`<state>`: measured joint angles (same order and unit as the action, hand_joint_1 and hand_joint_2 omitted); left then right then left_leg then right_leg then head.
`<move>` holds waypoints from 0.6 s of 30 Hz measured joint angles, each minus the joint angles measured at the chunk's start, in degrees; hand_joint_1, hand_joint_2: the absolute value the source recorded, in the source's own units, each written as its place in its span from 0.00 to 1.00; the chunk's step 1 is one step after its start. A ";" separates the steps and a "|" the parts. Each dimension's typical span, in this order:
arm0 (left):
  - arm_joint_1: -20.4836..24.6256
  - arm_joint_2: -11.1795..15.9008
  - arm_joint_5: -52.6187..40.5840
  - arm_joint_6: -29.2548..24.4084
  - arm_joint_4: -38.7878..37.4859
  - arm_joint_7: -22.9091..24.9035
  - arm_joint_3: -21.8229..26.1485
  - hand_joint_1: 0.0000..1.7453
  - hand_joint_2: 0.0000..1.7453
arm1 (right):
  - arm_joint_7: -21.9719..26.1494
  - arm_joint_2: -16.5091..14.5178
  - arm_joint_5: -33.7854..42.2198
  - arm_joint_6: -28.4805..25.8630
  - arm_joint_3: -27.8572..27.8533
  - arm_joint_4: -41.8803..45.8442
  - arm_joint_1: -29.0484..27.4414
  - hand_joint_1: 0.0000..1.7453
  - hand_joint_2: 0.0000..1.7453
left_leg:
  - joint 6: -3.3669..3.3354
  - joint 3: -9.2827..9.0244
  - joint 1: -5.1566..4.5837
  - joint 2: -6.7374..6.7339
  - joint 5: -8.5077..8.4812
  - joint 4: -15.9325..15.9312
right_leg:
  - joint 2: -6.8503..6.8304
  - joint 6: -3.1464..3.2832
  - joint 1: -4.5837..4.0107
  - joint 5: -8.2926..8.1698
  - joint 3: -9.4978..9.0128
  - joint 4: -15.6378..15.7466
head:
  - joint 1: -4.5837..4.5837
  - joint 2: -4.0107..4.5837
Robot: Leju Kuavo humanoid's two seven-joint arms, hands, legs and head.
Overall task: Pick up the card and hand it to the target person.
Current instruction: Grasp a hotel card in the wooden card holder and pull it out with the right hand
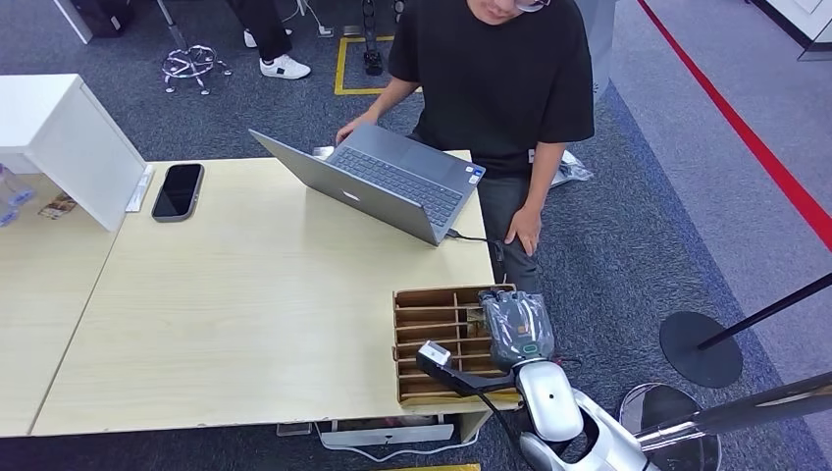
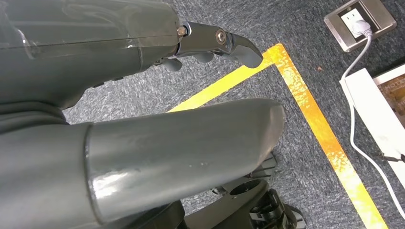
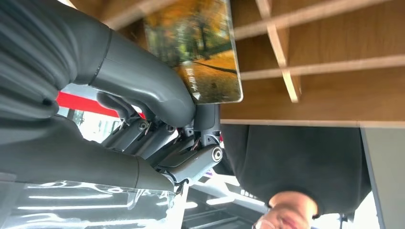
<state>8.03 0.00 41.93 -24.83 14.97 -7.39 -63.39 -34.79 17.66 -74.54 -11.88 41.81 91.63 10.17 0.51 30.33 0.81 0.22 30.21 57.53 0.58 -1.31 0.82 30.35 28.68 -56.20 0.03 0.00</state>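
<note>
1. At the lower right of the head view, the right hand (image 1: 517,327) sits over the right side of a wooden divided tray (image 1: 428,324) that stands at the near right corner of the pale worktop (image 1: 255,304).
2. Close up in the right wrist view, the right hand (image 3: 157,102) pinches a card (image 3: 200,47) printed with an autumn-tree scene; the thick grey thumb presses on the card's face, with darker fingers (image 3: 191,157) behind it.
3. That card stands among the thin wooden dividers of the tray (image 3: 334,62), one rounded corner poking past the tray's edge.
4. Upper centre of the head view, a person in a black T-shirt (image 1: 495,78) sits at the far right edge of the worktop, one hand on an open grey laptop (image 1: 378,182), the other hanging by the thigh.
5. Upper left of the head view, a dark phone (image 1: 178,190) lies flat on the worktop beside a white box (image 1: 64,142).
6. The left wrist view has the left hand (image 2: 210,45) above grey carpet (image 2: 296,176) crossed by yellow floor tape (image 2: 310,119); its fingers are open with nothing in them.
7. A floor socket (image 2: 360,21) with a white cable (image 2: 356,119) plugged in sits at the upper right of that view.
</note>
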 joint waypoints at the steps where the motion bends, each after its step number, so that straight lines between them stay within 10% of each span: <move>1: 0.00 0.00 -0.03 0.00 0.00 -0.01 0.00 0.00 0.00 | -0.04 0.00 -0.14 -0.29 -0.02 0.01 0.00 1.00 1.00 | 0.00 0.00 0.00 0.00 0.00 0.00 | 0.00 0.00 0.00 0.00 0.00 0.00 | -0.01 0.00; 18: -0.01 0.00 -0.05 -0.02 0.00 -0.34 0.00 0.00 0.00 | -0.66 0.57 -4.21 -0.67 -1.89 7.00 -0.02 1.00 1.00 | 0.00 -0.01 0.00 0.00 0.00 0.01 | 0.00 0.00 0.00 0.00 0.00 0.00 | -0.01 0.00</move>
<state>8.02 0.00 41.87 -24.85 14.97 -7.73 -63.39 -35.45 18.23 -78.75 -12.55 39.92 98.63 10.16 0.51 30.32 0.81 0.22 30.21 57.54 0.59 -1.31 0.82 30.35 28.69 -56.20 0.02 0.00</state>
